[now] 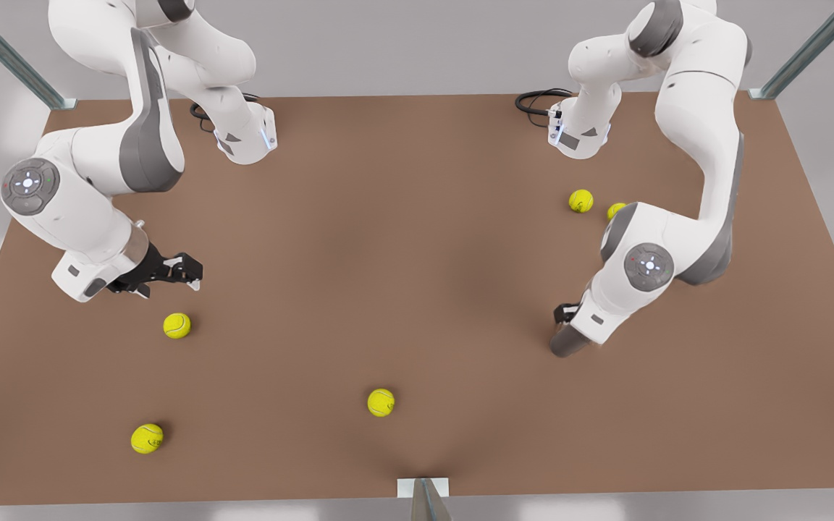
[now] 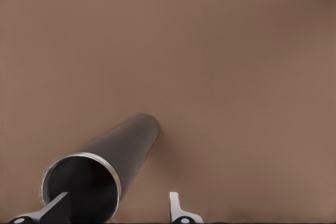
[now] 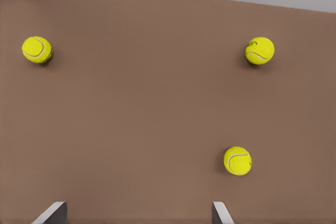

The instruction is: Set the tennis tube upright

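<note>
The tennis tube [image 2: 126, 145] stands about upright on the brown table, a dark grey cylinder with a silvery rim around its open mouth. My left gripper [image 2: 119, 196] is open at that mouth: one finger [image 2: 58, 209] reaches inside the opening, the other finger [image 2: 176, 205] stands outside the wall. In the front view the tennis tube [image 1: 567, 344] pokes out from under the arm at the front view's right, where the left gripper [image 1: 565, 315] is mostly hidden. My right gripper [image 1: 187, 273] hangs open above the table at the front view's left, nothing between its fingers [image 3: 220, 213].
Several yellow-green tennis balls lie scattered: one [image 1: 177, 325] just below the right gripper, one [image 1: 147, 438] near the front left, one [image 1: 381, 402] at front centre, two [image 1: 580, 200] behind the arm at the right. The table [image 1: 417, 239] ends in grey floor.
</note>
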You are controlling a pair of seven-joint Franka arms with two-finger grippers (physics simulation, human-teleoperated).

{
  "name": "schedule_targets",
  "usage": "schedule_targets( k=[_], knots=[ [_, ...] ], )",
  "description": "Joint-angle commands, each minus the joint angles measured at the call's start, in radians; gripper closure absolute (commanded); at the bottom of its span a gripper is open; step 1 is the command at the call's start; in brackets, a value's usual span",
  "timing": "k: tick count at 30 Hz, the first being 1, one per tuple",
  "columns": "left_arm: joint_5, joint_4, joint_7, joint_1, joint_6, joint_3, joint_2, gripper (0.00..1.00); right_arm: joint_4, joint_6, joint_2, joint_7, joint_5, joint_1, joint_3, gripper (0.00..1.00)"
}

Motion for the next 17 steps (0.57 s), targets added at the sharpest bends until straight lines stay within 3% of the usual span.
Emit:
schedule_targets(
  k=[1, 4, 8, 9, 10, 12, 17],
  knots=[
    [0.001, 0.016, 0.002, 0.000, -0.039, -0.003, -0.011, 0.00, 0.000, 0.000, 0.000, 0.000, 0.000, 0.001, 0.000, 0.00],
    [0.001, 0.232, 0.002, -0.003, -0.375, -0.072, -0.025, 0.00, -0.001, 0.000, 0.000, 0.000, 0.000, 0.001, 0.000, 0.00],
    [0.004, 0.269, 0.077, 0.035, -0.450, -0.068, -0.080, 0.00, -0.002, 0.000, 0.000, 0.000, 0.000, 0.001, 0.000, 0.00],
    [-0.010, 0.269, 0.135, -0.024, -0.467, -0.007, -0.088, 0.00, -0.002, 0.000, 0.000, 0.000, 0.000, -0.001, 0.000, 0.00],
    [-0.192, 0.252, 0.301, -0.215, -0.489, 0.345, -0.171, 0.00, -0.002, 0.000, 0.000, 0.000, 0.000, 0.001, 0.000, 0.00],
    [-0.252, -0.121, 0.302, -0.204, -0.248, 0.366, -0.436, 0.00, -0.002, 0.000, 0.000, 0.000, 0.000, 0.001, 0.000, 0.00],
    [-0.252, -0.114, 0.295, -0.216, -0.283, 0.363, -0.438, 0.00, -0.002, -0.002, 0.000, 0.000, 0.000, -0.001, 0.000, 0.00]
  ],
)
